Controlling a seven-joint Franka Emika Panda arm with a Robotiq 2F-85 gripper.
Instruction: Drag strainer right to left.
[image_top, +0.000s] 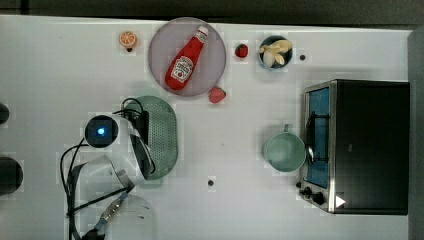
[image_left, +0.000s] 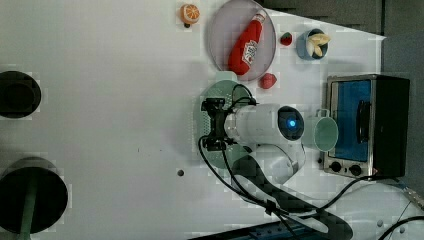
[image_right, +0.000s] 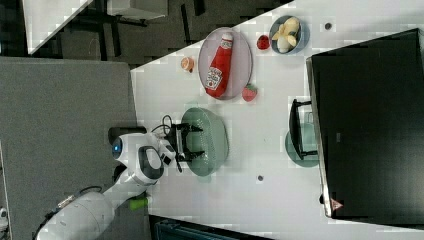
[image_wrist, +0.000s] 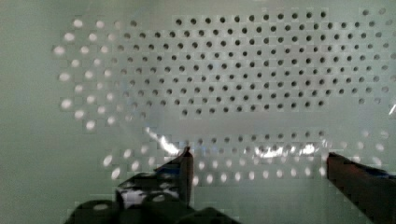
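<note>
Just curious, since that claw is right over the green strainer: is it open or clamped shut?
Open. In the wrist view the pincer has its two fingers wide apart above the strainer, nothing between them.

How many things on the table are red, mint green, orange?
Red: 3 – ketchup bottle, strawberry, strawberry
Mint green: 2 – strainer, cup
Orange: 1 – orange half
Total: 6

Bare table toward the top view's left of the strainer. Plate and strawberry crowding just above.
</note>
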